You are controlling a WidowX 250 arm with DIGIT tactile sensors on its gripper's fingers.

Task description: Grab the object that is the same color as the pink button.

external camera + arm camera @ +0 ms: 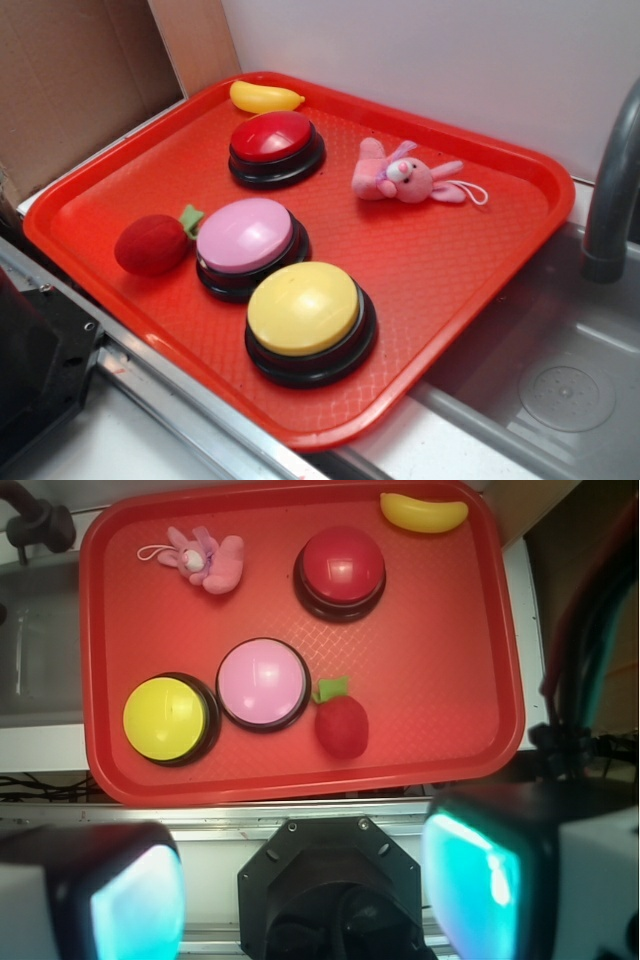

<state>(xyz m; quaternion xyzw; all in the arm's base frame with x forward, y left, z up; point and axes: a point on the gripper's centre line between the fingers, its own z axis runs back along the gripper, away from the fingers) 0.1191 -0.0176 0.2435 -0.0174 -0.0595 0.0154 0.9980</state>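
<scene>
Not yet begun: gripper (305,900) wide and empty above the near tray (460,680) edge, pink bunny (208,558) at eleven o'clock from the pink button (262,683), needing a forward reach.

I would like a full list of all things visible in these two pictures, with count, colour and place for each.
plastic tray: 1, red, beside the sink
domed push buttons on black bases: 3; red at the far side, pale pink in the middle, yellow nearest the front edge
plush bunny: 1, pink, right of the red button
plush strawberry: 1, red, green leaf, beside the pink button
toy banana: 1, yellow, far corner
faucet: 1, grey, over the sink
claw: 1, open, above the tray's front edge
</scene>
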